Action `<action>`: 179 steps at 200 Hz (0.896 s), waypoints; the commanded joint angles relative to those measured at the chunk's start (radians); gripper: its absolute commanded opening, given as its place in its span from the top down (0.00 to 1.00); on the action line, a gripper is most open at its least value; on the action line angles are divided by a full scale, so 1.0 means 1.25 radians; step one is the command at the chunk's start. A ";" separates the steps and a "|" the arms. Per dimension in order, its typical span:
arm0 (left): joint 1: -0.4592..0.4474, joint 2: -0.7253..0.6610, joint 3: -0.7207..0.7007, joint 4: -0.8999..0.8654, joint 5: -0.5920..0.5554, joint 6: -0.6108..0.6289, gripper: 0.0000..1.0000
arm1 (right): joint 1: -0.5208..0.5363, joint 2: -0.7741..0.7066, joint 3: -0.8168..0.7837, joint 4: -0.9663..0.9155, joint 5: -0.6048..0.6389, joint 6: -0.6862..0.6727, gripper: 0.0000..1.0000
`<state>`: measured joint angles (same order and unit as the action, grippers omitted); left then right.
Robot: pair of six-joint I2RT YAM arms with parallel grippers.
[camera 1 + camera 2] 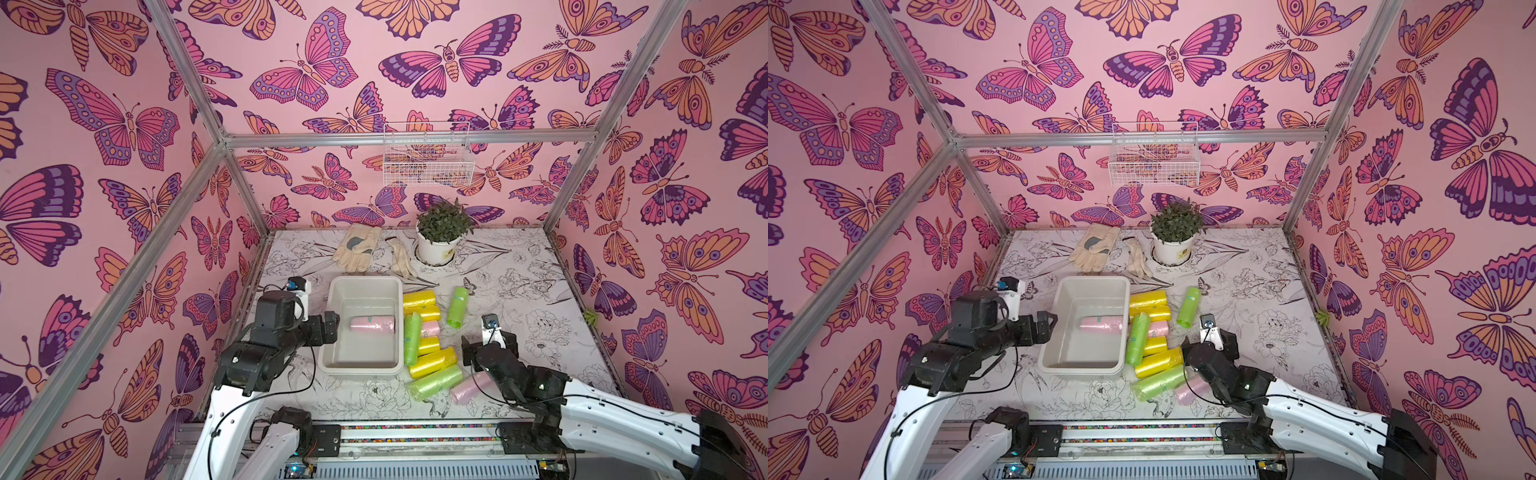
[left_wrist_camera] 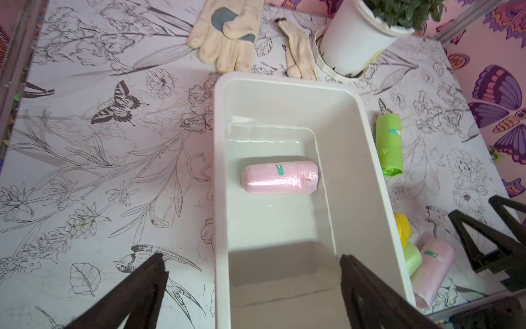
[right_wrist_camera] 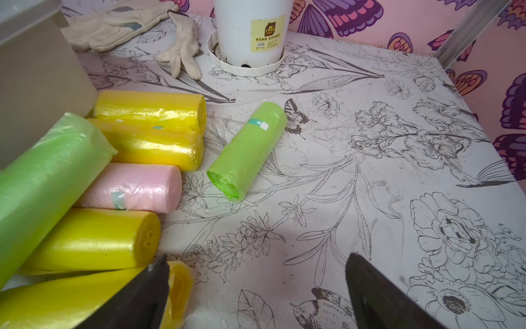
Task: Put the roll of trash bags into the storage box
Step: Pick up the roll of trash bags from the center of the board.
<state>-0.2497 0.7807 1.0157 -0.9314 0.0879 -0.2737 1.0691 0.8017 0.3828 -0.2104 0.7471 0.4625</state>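
The left arm [image 1: 226, 419] and right arm [image 1: 623, 419] wear white shells, black joint housings, thin black cables [image 1: 258, 399] and dark tapered fingers [image 2: 136, 296].

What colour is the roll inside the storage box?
The roll is pale pink with a small teal label; the left wrist view shows it best.

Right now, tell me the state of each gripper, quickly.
The left gripper is open, holding nothing.
The right gripper is open, holding nothing.
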 commanded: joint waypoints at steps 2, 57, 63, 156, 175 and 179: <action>-0.095 0.037 0.052 -0.062 -0.070 -0.105 0.03 | -0.004 -0.033 -0.003 0.022 0.053 0.031 0.01; -0.439 0.219 0.272 -0.182 -0.243 -0.225 0.04 | -0.024 -0.205 -0.088 0.049 0.160 0.059 0.01; -0.466 0.248 0.298 -0.195 -0.247 -0.232 0.05 | -0.026 -0.222 -0.093 0.049 0.157 0.053 0.01; -0.745 0.592 0.575 -0.259 -0.360 -0.375 0.00 | -0.027 -0.219 -0.098 0.052 0.157 0.061 0.01; -0.750 0.632 0.584 -0.262 -0.349 -0.396 0.00 | -0.027 -0.220 -0.098 0.046 0.159 0.065 0.01; -0.750 0.640 0.582 -0.261 -0.348 -0.403 0.00 | -0.027 -0.221 -0.098 0.046 0.159 0.066 0.01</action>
<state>-1.1854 1.5364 1.7252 -1.2125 -0.3187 -0.7120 1.0409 0.5285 0.2550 -0.1463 0.9176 0.5270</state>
